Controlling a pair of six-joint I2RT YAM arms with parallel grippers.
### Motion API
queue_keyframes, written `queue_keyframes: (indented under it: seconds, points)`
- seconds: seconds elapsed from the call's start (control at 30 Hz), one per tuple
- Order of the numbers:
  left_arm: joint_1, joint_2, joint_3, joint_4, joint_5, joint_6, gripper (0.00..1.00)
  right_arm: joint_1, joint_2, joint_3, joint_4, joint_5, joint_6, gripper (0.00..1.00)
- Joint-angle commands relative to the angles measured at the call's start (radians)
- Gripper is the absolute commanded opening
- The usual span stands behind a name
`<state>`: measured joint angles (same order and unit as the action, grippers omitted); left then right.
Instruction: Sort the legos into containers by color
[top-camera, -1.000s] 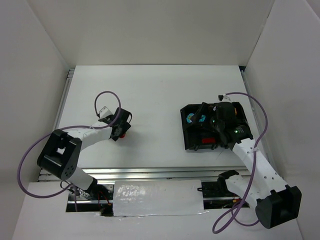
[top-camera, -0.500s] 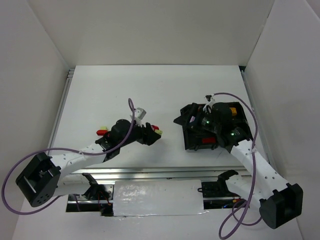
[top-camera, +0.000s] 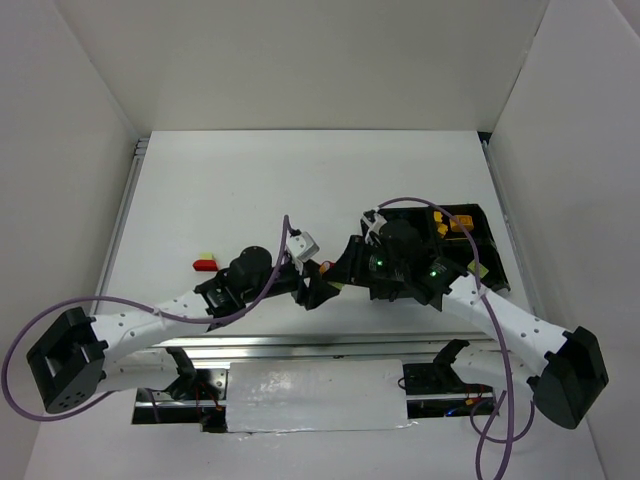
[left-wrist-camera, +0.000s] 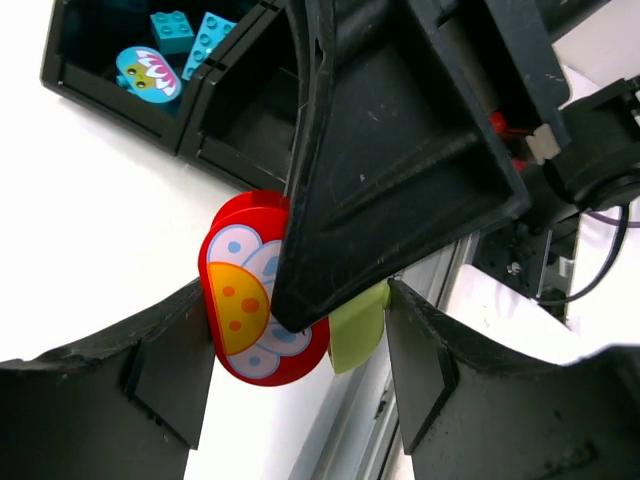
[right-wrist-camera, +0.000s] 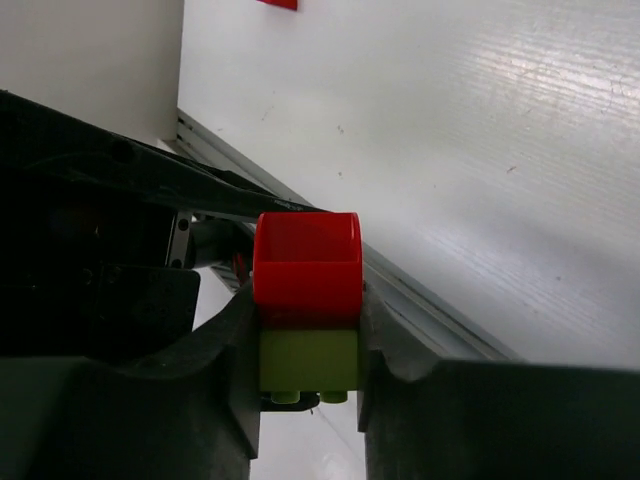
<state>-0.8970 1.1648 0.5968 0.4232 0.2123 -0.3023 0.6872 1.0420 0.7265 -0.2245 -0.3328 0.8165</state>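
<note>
A red lego (left-wrist-camera: 245, 325) printed with a flower is stuck to a pale green lego (left-wrist-camera: 358, 330). My left gripper (left-wrist-camera: 300, 320) is shut on the pair: one finger touches the red end, the other the green end. My right gripper (right-wrist-camera: 308, 330) is shut on the same pair from the sides, with the red lego (right-wrist-camera: 305, 265) above the green one (right-wrist-camera: 308, 360). The two grippers meet above the table's near middle, left gripper (top-camera: 312, 287) and right gripper (top-camera: 336, 274). The black tray of containers (top-camera: 497, 262) lies to the right and holds yellow-orange legos (top-camera: 442, 222).
Another red lego (top-camera: 204, 265), with a pale green piece beside it, lies on the table at the left. In the left wrist view, one compartment of the tray (left-wrist-camera: 120, 95) holds cyan legos (left-wrist-camera: 175, 30). The metal rail along the near table edge (top-camera: 300, 345) runs just below the grippers.
My left arm has swung right, carrying the red and green pair to the middle. My right arm has left the tray, moved left and shut on the same pair.
</note>
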Motion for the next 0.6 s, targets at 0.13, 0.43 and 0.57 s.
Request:
queue_keyframes:
  seconds: [0.13, 0.43, 0.57]
  points:
    - [-0.022, -0.063, 0.035, 0.026, -0.076, 0.054, 0.44, 0.032, -0.023, -0.002, 0.086, -0.029, 0.009, 0.00]
    - [-0.022, -0.140, 0.135, -0.240, 0.067, -0.016, 0.99, 0.000, -0.186, -0.120, 0.323, -0.222, -0.348, 0.00]
    - [-0.022, -0.237, 0.147, -0.356, 0.160, -0.047, 1.00, -0.008, -0.284, -0.176, 0.363, -0.397, -0.470, 0.00]
